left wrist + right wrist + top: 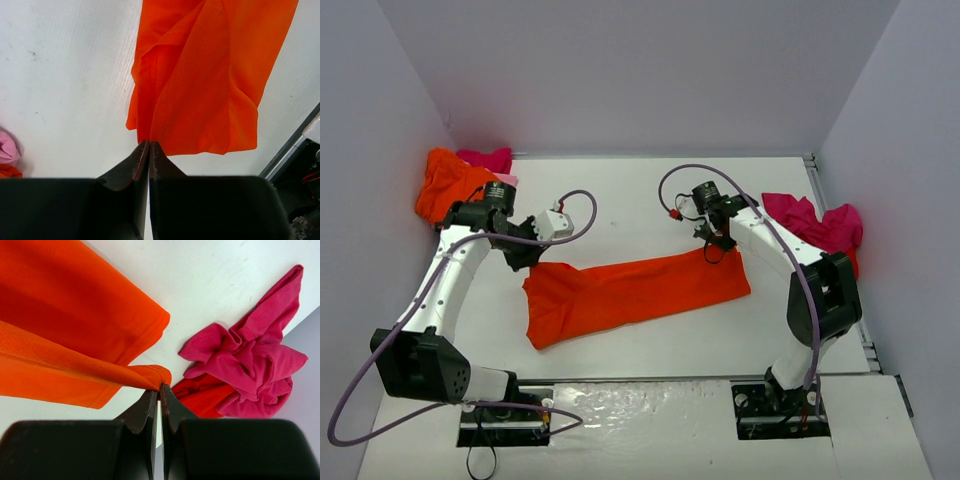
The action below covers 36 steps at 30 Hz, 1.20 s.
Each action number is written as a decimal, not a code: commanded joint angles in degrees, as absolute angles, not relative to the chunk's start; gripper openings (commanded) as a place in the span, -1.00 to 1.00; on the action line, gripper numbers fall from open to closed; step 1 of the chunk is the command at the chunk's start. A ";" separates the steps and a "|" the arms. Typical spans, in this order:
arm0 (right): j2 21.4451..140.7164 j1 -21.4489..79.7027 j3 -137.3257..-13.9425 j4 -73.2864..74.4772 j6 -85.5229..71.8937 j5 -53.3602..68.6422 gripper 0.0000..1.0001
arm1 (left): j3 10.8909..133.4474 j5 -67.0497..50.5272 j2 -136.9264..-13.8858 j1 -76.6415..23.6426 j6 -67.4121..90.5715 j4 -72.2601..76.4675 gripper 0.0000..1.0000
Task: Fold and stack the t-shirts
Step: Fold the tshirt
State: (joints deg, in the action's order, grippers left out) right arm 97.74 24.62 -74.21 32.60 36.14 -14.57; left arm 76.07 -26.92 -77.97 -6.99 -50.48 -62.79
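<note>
A bright orange t-shirt [630, 290] lies stretched in a long band across the middle of the table. My left gripper [528, 256] is shut on its left end; in the left wrist view the closed tips [150, 143] pinch the cloth's edge [200, 80]. My right gripper [712, 246] is shut on the right end, the tips [161, 386] clamping a stitched hem [100, 370] lifted a little off the table. More t-shirts lie crumpled: an orange one [445, 185] and a magenta one [488, 158] at the back left, a magenta-pink one [815, 222] over a red one [205, 395] at the right.
A bit of pale pink cloth [7, 150] shows by the back-left pile. White walls close in the table on the left, back and right. A metal rail [865, 340] runs along the right edge. Both arms' cables [582, 215] loop above the table.
</note>
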 commanded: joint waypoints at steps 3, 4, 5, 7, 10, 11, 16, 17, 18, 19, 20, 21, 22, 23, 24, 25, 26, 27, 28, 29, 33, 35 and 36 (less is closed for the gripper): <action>100.08 23.48 -78.83 32.72 36.72 -17.79 -1.00 | 78.36 -27.13 -78.25 -5.34 -50.80 -57.02 -1.00; 100.81 23.34 -78.96 32.77 36.54 -18.02 -1.00 | 78.13 -26.76 -78.62 -5.29 -50.80 -56.19 -1.00; 101.07 23.29 -78.95 32.78 36.48 -18.16 -1.00 | 77.99 -26.52 -78.92 -5.27 -50.80 -55.73 -1.00; 101.89 23.15 -78.84 32.93 36.27 -18.63 -1.00 | 77.96 -26.22 -79.57 -5.27 -50.97 -55.23 -1.00; 103.59 22.75 -79.00 33.20 35.98 -19.42 -1.00 | 78.17 -25.66 -80.46 -5.26 -51.06 -54.51 -1.00; 103.95 22.68 -79.12 33.48 35.90 -19.67 -1.00 | 78.33 -25.72 -80.75 -5.27 -51.12 -54.25 -1.00; 105.02 21.79 -80.00 34.81 35.14 -20.73 -1.00 | 79.22 -26.00 -82.69 -5.19 -50.71 -53.72 -1.00; 104.76 21.53 -80.16 35.34 34.94 -21.06 -1.00 | 79.23 -26.06 -83.01 -5.23 -50.71 -53.57 -1.00; 104.32 21.35 -80.23 35.84 34.79 -21.35 -1.00 | 79.16 -26.09 -83.23 -5.26 -50.71 -53.40 -1.00; 103.60 21.29 -80.17 36.12 34.74 -21.36 -1.00 | 79.05 -26.03 -83.23 -5.20 -50.71 -53.23 -1.00; 102.62 21.31 -80.07 36.62 34.63 -21.19 -1.00 | 78.89 -26.10 -83.23 -5.19 -50.71 -53.05 -1.00; 101.43 21.34 -80.01 37.29 34.51 -20.96 -1.00 | 78.72 -26.20 -83.21 -5.20 -50.70 -52.88 -1.00; 100.01 21.30 -80.10 38.13 34.36 -20.76 -1.00 | 78.57 -26.25 -83.11 -5.25 -50.65 -52.73 -1.00; 98.79 21.27 -80.20 38.81 34.24 -20.72 -1.00 | 78.44 -26.30 -82.99 -5.27 -50.60 -52.58 -1.00; 97.80 21.27 -80.29 39.33 34.14 -20.86 -1.00 | 78.35 -26.35 -82.85 -5.27 -50.56 -52.44 -1.00; 96.93 21.27 -80.38 39.91 34.00 -20.92 -1.00 | 78.21 -26.37 -82.74 -5.22 -50.54 -52.28 -1.00; 96.14 21.32 -80.62 40.67 33.83 -20.77 -1.00 | 78.04 -26.42 -82.61 -5.19 -50.54 -52.21 -1.00; 95.26 21.36 -80.87 41.49 33.55 -20.31 -1.00 | 77.86 -26.50 -82.43 -5.19 -50.54 -52.11 -1.00; 94.02 21.45 -81.19 42.70 33.01 -19.41 -1.00 | 77.59 -26.59 -82.11 -5.19 -50.54 -51.94 -1.00; 92.73 21.77 -81.67 44.26 32.18 -18.57 -1.00 | 77.34 -26.68 -81.73 -5.19 -50.54 -51.76 -1.00; 90.27 23.55 -81.17 47.44 30.30 -18.61 -1.00 | 77.50 -27.22 -80.97 -5.19 -50.53 -51.68 -1.00; 89.65 24.38 -80.86 48.07 29.55 -19.37 -1.00 | 77.83 -27.40 -80.81 -5.24 -50.59 -52.01 -1.00; 89.23 24.97 -80.69 48.65 29.07 -19.63 -1.00 | 78.12 -27.58 -80.75 -5.27 -50.67 -52.34 -1.00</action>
State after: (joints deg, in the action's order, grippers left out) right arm 91.89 22.76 -80.16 43.10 31.52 -17.76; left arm 76.07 -25.78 -83.82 -5.54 -50.35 -53.08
